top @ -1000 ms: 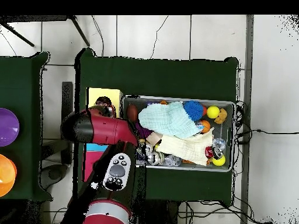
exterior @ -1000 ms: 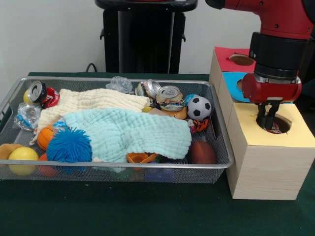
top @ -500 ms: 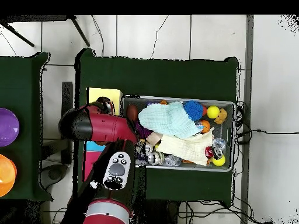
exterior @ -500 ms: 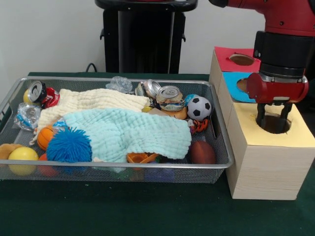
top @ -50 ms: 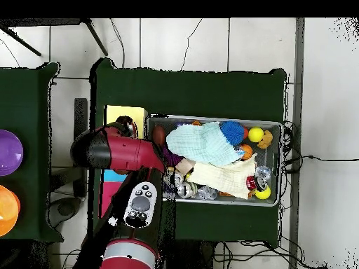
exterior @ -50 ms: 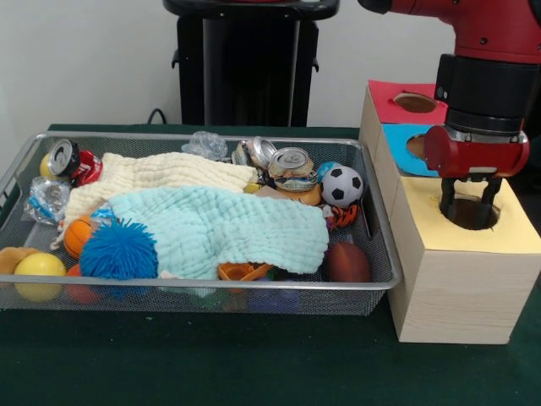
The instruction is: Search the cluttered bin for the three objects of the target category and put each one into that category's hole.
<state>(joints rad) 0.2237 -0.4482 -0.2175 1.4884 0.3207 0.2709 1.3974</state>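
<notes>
Dark green cloth covers the table, and against the pale wall at the top of the front view we see a black stand. At the left and centre sits a wire mesh bin crowded with things: a mint-green cloth lies over the middle, a cream cloth behind it, and a spiky blue ball at the lower left beside an orange ball and a yellow ball. Toward the bin's upper right we find a crushed can, a soccer ball just beside it, and a brown football near the right wall. Another crushed can rests in the upper left corner.

At the right stands a wooden box with red, blue and yellow tops. Our gripper hangs over the yellow top's hole, its fingers spread apart and holding nothing. In the overhead view the red arm covers that box at the left of the bin.
</notes>
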